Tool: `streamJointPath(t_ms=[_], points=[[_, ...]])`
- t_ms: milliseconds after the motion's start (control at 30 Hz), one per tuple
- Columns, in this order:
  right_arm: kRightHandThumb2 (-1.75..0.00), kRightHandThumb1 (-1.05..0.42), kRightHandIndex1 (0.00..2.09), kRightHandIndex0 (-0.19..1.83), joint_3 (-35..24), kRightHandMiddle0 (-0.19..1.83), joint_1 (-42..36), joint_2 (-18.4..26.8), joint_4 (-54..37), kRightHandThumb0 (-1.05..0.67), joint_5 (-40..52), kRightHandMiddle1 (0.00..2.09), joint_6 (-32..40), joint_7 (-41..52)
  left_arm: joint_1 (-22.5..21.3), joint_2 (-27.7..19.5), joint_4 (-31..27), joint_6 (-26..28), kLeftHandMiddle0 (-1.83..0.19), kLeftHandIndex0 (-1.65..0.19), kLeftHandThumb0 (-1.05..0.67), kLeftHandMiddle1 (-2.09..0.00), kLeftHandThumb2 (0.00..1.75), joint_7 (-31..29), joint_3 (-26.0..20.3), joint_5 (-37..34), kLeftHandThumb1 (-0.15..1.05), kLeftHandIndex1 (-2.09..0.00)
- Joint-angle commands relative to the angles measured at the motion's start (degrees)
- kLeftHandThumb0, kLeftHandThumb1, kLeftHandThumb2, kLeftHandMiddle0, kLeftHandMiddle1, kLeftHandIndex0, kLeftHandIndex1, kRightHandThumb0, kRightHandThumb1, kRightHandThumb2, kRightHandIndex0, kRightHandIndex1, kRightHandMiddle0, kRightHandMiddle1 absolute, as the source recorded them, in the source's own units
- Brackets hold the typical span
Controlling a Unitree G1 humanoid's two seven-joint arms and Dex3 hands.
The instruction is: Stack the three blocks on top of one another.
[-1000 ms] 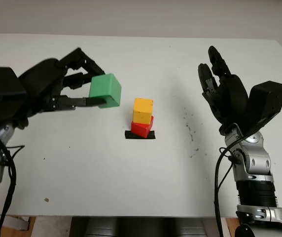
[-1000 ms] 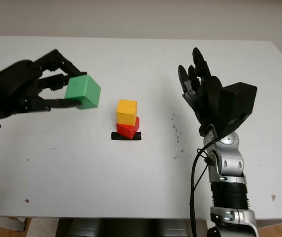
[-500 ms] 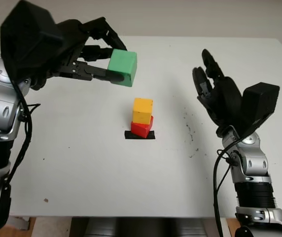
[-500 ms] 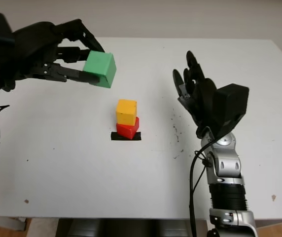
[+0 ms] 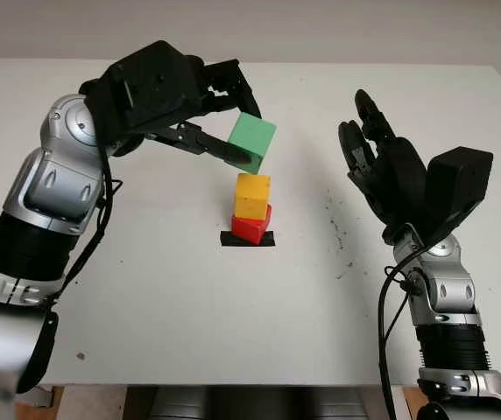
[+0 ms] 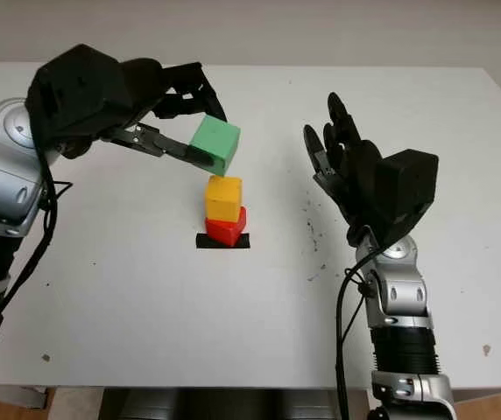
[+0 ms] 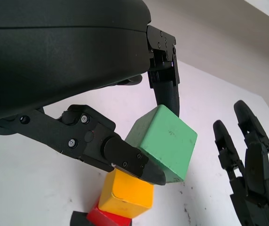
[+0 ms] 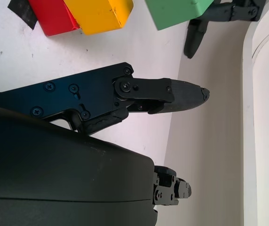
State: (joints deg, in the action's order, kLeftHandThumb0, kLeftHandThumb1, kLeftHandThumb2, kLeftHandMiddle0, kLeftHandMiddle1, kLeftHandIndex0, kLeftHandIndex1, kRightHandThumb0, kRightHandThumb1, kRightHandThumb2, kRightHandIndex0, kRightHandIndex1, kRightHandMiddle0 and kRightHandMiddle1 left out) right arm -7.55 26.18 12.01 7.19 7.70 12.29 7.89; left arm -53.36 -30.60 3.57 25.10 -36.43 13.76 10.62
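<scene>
The green block (image 5: 252, 143) is hanging tilted in the air, just above and slightly behind the yellow block (image 5: 253, 195), not touching it. The left robot hand (image 5: 224, 118) is gripping it between its fingers. The yellow block is sitting on the red block (image 5: 251, 227), a little turned against it. The red block is lying on a black patch (image 5: 249, 238) on the white tabletop (image 5: 189, 289).

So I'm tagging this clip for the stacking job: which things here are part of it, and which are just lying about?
Part of the job:
- green block, held in the left hand above the stack
- yellow block, sitting on the red block

Just there:
- black tape patch under the red block
- right hand, open, raised beside the stack
- table
</scene>
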Motion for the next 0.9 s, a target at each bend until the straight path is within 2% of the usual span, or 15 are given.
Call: streamJointPath(t_ms=[0, 233, 333, 567, 867], points=[[-0.4, -1.05, 0.05, -0.08, -0.5, -0.04, -0.46, 0.29, -1.49, -0.62, 0.35, 0.05, 0.31, 0.12, -0.2, 1.0, -1.57, 1.3, -0.23, -0.34, -0.34, -0.05, 0.06, 0.89, 0.13, 0.74, 1.03, -1.58], [-0.4, -1.05, 0.05, -0.09, -0.51, -0.05, -0.09, 0.67, -1.61, -0.64, 0.35, 0.05, 0.73, 0.46, 2.52, 5.11, -6.77, 10.08, -0.25, -0.35, -0.33, -0.06, 0.06, 5.22, -2.22, 0.55, 1.03, -1.68], [-0.39, -1.05, 0.05, -0.08, -0.3, -0.04, -0.02, 0.62, -2.08, -0.64, 0.05, 0.05, 1.47, 0.18, 3.57, 5.51, -8.25, 11.97, -0.23, -0.34, -0.35, -0.05, 0.07, 5.81, -2.92, -0.28, 1.04, -1.71], [-0.4, -1.05, 0.05, -0.09, -0.37, -0.05, -0.38, 0.26, -1.98, -0.61, 0.02, 0.05, 0.66, 0.43, 5.25, 5.18, -8.44, 11.08, -0.22, -0.36, -0.34, -0.05, 0.08, 7.48, -3.5, -0.36, 1.05, -1.72], [-0.4, -1.05, 0.05, -0.09, -0.39, -0.04, -0.6, 0.36, -2.55, -0.62, -0.1, 0.05, 1.27, 0.37, 5.88, 3.44, -9.77, 12.16, -0.21, -0.38, -0.39, -0.05, 0.08, 6.47, -4.59, -1.45, 1.05, -1.71]])
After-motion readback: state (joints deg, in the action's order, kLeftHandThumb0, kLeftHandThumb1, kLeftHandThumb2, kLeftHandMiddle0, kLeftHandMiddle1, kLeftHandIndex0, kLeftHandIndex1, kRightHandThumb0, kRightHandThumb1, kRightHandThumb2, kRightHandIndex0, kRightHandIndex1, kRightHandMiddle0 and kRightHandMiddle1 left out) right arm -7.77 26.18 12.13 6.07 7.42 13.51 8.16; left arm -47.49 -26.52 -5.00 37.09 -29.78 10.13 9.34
